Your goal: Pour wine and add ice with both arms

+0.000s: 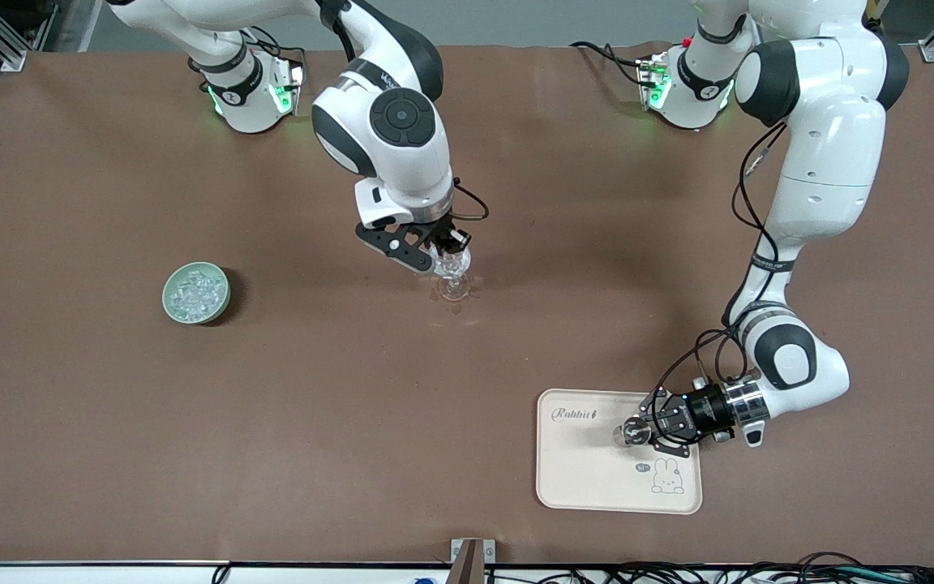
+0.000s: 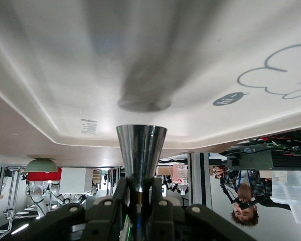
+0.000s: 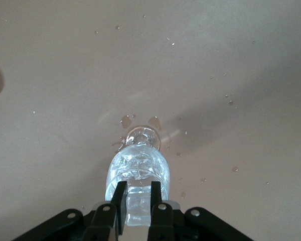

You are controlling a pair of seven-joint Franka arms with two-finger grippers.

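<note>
The clear stemmed glass stands mid-table with several ice chunks in its bowl. My right gripper hangs just over its rim, shut on one clear ice chunk, as the right wrist view shows. No wine can be made out in the glass. My left gripper is over the tray, lying sideways and shut on the waist of the shiny metal jigger. The jigger's cone points at the tray in the left wrist view.
A pale green bowl of ice chunks sits toward the right arm's end of the table. Wet drops dot the brown table around the glass foot. The cream tray has a rabbit print.
</note>
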